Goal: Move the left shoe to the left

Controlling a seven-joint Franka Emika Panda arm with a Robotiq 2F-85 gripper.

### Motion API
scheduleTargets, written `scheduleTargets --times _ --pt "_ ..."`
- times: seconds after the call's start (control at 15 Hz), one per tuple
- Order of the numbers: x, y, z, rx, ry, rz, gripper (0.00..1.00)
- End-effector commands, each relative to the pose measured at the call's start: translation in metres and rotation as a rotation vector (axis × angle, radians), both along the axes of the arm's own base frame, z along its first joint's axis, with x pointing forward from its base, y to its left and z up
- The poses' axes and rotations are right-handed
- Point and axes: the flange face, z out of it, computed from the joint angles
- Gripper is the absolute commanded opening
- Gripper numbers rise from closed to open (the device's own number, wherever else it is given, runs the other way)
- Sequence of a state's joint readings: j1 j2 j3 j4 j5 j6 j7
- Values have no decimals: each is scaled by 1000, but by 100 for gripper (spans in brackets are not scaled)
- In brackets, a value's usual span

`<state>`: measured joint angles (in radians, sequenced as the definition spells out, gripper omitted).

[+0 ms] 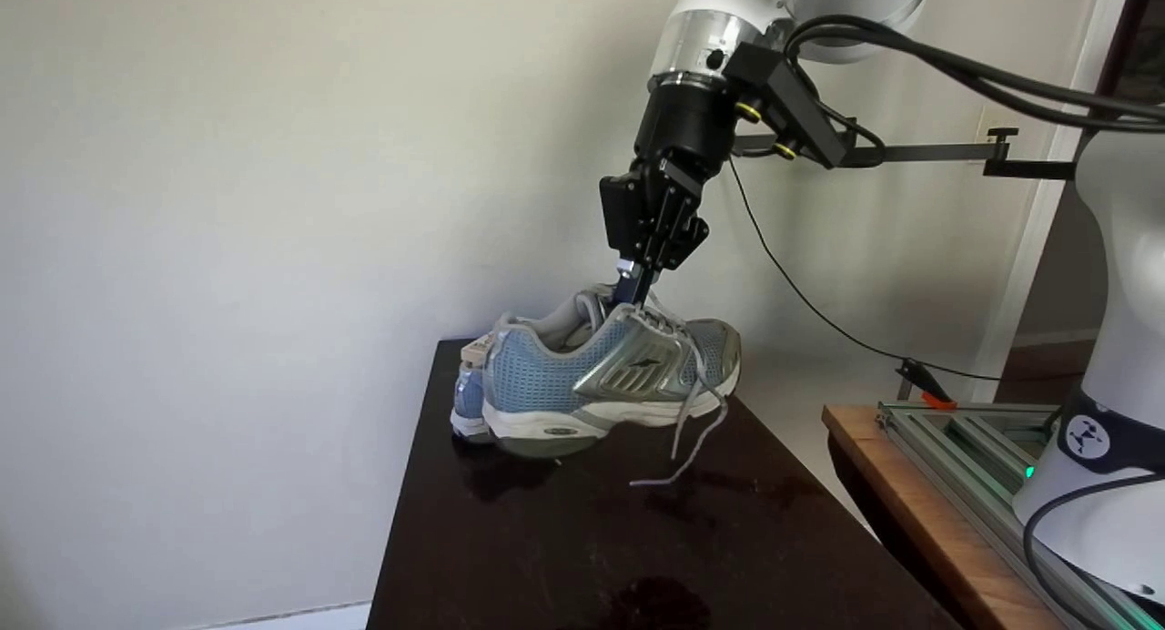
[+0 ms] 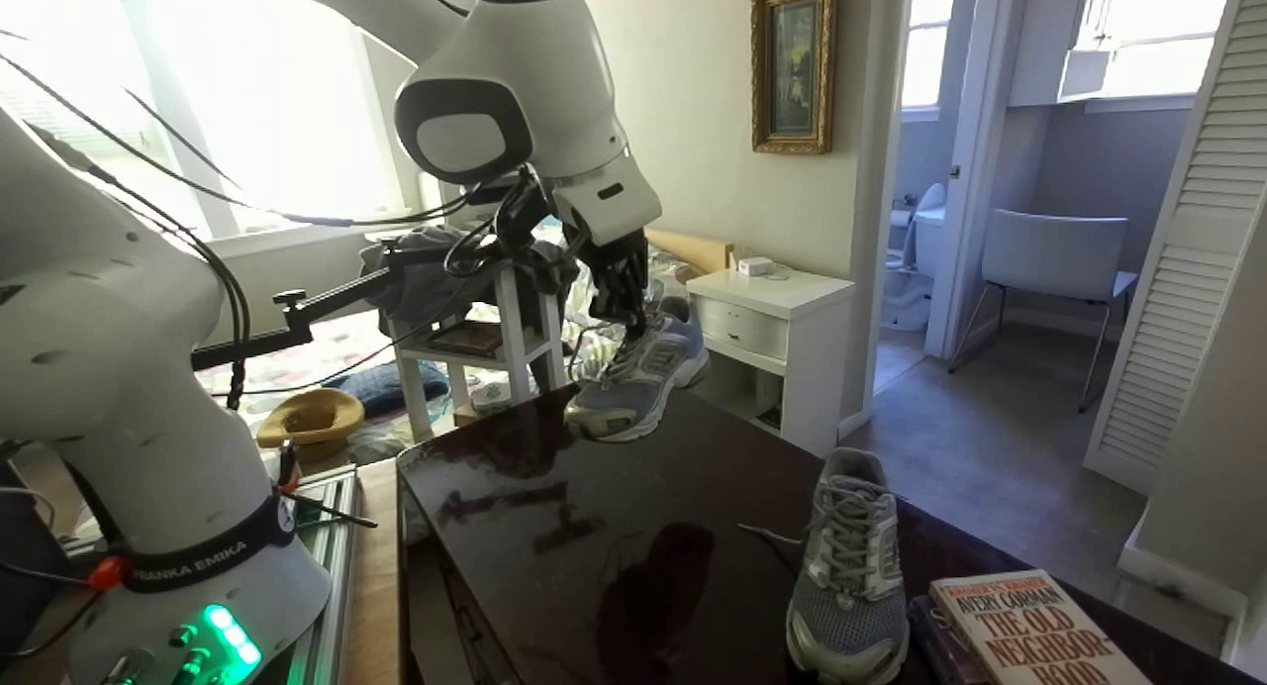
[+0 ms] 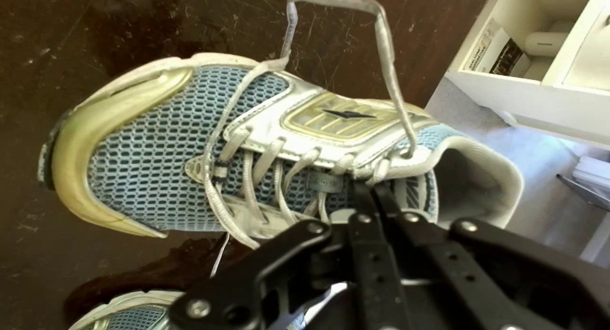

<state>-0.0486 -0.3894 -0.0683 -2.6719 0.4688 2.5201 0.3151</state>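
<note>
The left shoe, a grey-blue mesh sneaker with silver overlays and white laces, is over the dark table's end in both exterior views (image 1: 546,380) (image 2: 643,373). It fills the wrist view (image 3: 152,163), toe to the left. My gripper (image 1: 633,293) reaches down into its tongue and laces; it also shows in the wrist view (image 3: 374,189). The fingers are nearly together, with thin shoe material apparently between them. Whether the sole touches the table is unclear. The twin sneaker (image 2: 849,566) stands apart; it is partly hidden behind the left shoe in an exterior view (image 1: 468,398).
The dark glossy table (image 2: 554,566) ends close to the left shoe's heel. Books (image 2: 1034,631) lie beside the twin sneaker. A white nightstand (image 2: 782,294) stands beyond the table. A loose lace (image 1: 678,471) hangs from the left shoe. A wall is behind the table.
</note>
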Motion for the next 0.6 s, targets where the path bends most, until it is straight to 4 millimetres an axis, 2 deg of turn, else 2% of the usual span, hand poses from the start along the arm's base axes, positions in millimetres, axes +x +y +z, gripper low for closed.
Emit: scheduleTargets --times 0.0,0.4,0.47,0.53 --pt "-22 -19 16 38 -33 -70 1" --pt "-59 -72 11 82 -64 -201 1" --pt "-52 -84 18 93 -74 -227 1" --pt "-55 -91 20 100 -92 -274 1"
